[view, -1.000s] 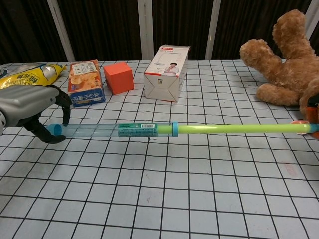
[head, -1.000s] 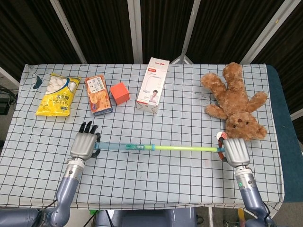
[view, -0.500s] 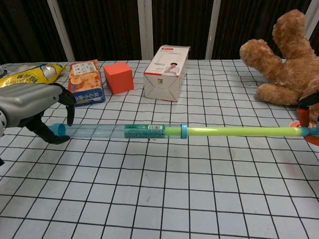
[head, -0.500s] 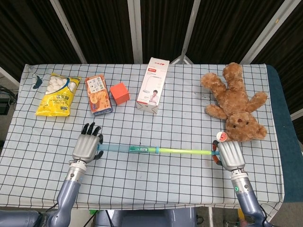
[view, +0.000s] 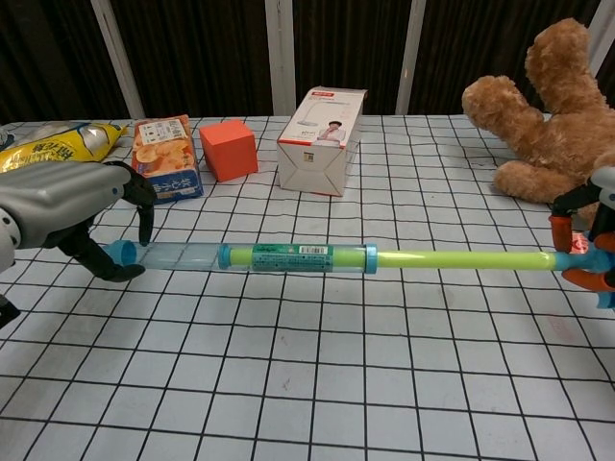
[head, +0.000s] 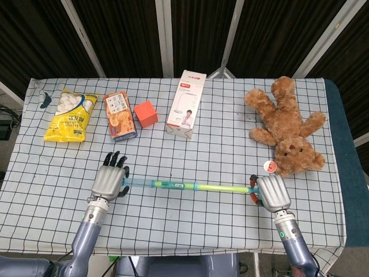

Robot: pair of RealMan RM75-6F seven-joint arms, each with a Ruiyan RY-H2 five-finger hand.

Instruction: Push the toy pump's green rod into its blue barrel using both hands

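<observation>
- The surface (head: 190,225) I am working over is covered in a white cloth with a black grid, seen from above in the head view and low across it in the chest view.
- A brown plush teddy bear (head: 288,128) lies at the far right, well apart from the other far items.
- The toy pump lies left to right across the near middle: its clear blue plastic barrel (view: 250,256) is on the left, and its thin green rod (view: 461,259) sticks out of the barrel's right end, part of it still exposed.
- A white carton with red print lies flat at the far centre.
- A yellow snack bag (head: 71,114) lies at the far left, with an orange printed snack box (head: 120,116) to its right.
- My left hand (head: 109,181) grips the barrel's left end, its dark fingers (view: 144,197) curled over the blue cap.
- My right hand (head: 271,193) holds the blue handle at the rod's right end, just in front of the bear.
- A small orange-red cube (head: 145,113) sits between the snack box and the carton.
</observation>
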